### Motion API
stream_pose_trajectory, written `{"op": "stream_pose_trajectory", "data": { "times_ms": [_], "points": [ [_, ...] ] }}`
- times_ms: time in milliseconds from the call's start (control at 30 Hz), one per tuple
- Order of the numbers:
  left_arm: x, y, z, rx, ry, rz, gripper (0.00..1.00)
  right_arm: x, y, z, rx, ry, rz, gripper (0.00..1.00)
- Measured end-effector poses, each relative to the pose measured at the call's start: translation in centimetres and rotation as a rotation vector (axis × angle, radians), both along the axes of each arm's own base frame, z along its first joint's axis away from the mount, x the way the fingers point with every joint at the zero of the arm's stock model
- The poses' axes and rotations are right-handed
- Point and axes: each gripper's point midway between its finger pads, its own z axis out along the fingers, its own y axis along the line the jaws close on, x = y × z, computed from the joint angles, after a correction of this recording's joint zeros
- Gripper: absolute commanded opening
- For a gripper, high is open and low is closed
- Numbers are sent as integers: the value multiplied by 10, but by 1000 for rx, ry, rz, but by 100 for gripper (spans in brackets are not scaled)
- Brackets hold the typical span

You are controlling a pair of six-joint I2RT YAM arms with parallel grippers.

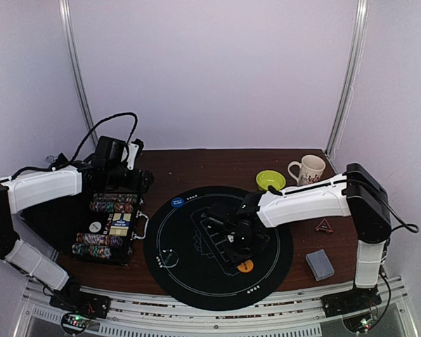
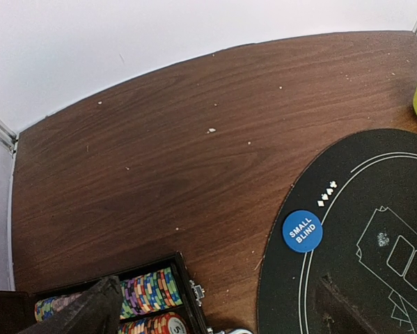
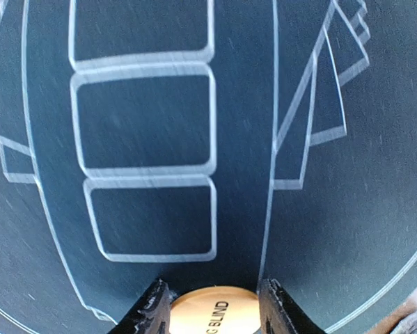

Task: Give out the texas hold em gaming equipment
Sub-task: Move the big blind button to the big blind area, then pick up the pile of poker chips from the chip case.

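Observation:
My right gripper (image 1: 242, 247) is low over the black round mat (image 1: 196, 281). In the right wrist view its fingers (image 3: 152, 309) press both edges of an orange disc (image 3: 211, 314) printed "BLIND", which lies on the mat; the disc also shows in the top view (image 1: 245, 265). A blue "SMALL BLIND" disc (image 1: 176, 202) (image 2: 302, 231) lies at the mat's far left edge. A clear disc (image 1: 169, 258) lies at the mat's near left. A small red triangle (image 1: 325, 225) and a grey-blue card deck (image 1: 320, 264) lie right of the mat. My left gripper (image 1: 119, 160) (image 2: 215, 316) is open and empty over the chip case.
An open black case (image 1: 108, 226) with rows of coloured chips (image 2: 149, 292) sits left of the mat. A green bowl (image 1: 270, 180) and a white patterned mug (image 1: 307, 169) stand at the back right. White walls enclose the wooden table (image 2: 159, 174).

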Motion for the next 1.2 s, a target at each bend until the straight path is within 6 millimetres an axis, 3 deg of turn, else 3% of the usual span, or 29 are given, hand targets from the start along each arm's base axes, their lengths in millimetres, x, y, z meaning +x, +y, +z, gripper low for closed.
{"op": "stream_pose_trajectory", "data": {
  "times_ms": [567, 767, 867, 1033, 1200],
  "points": [
    [1, 3, 0, 1, 0, 7, 98, -41, -69, 0, -112, 74, -17, 46],
    [1, 3, 0, 1, 0, 7, 98, -41, -71, 5, -125, 79, -18, 48],
    [1, 3, 0, 2, 0, 9, 98, -30, -62, 15, -94, 65, -33, 51],
    [1, 3, 0, 4, -1, 10, 98, 6, -50, 49, 64, 1, -109, 52],
    [1, 5, 1, 19, 9, 10, 98, 52, -59, 93, 241, -110, -228, 63]
  ]
}}
